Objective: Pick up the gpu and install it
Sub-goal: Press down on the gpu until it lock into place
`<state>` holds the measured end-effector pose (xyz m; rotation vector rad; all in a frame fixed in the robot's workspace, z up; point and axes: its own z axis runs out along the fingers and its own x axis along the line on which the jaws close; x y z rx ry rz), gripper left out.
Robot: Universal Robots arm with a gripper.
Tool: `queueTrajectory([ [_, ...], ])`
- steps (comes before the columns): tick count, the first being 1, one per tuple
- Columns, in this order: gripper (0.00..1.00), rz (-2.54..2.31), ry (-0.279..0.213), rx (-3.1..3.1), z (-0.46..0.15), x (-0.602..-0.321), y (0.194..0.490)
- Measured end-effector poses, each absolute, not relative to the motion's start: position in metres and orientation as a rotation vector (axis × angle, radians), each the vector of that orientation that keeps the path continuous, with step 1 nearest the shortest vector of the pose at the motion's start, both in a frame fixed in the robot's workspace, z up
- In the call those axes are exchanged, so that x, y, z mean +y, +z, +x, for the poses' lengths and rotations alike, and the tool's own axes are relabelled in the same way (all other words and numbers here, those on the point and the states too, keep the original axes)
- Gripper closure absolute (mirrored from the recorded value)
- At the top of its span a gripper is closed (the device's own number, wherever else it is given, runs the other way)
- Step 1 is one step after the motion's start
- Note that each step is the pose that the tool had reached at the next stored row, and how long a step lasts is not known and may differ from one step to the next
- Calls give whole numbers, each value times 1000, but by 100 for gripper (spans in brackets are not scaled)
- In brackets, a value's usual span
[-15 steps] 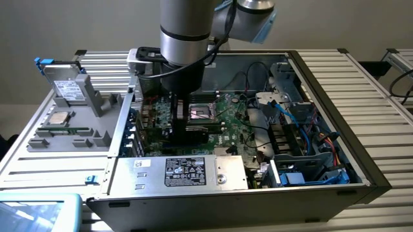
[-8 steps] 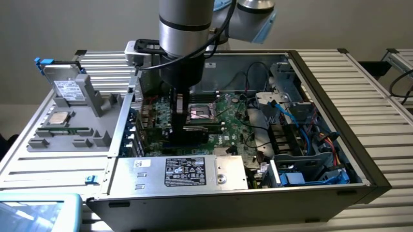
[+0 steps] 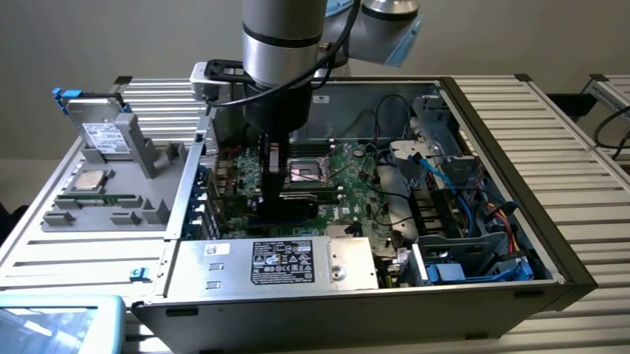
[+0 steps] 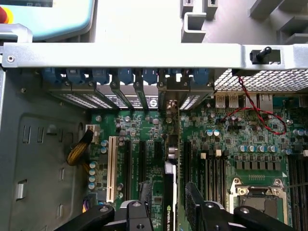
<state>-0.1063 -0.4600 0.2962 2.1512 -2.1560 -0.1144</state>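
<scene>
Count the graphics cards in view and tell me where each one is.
1. The gpu stands edge-on among the motherboard's expansion slots, between the fingers of the open gripper. Another could be hidden beneath the arm.

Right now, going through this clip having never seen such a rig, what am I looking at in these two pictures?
A robot arm reaches down into an open computer case lying on a slatted table. One picture comes from a camera beside the table, the other from a camera on the arm's wrist, looking down at the motherboard. The gripper has its black fingers spread open on either side of the gpu, which stands on edge among the expansion slots. Beside the case, a grey tray holds other parts.
</scene>
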Motion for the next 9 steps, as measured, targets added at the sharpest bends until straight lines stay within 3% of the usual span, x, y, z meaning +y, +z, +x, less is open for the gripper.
queueTrajectory([
  [3,60,2151,-114,-2156,-106,-460,296],
  [4,67,2151,-114,-2156,-106,-460,296],
  [7,73,2151,-114,-2156,-106,-460,296],
  [9,84,2151,-114,-2156,-106,-460,296],
])
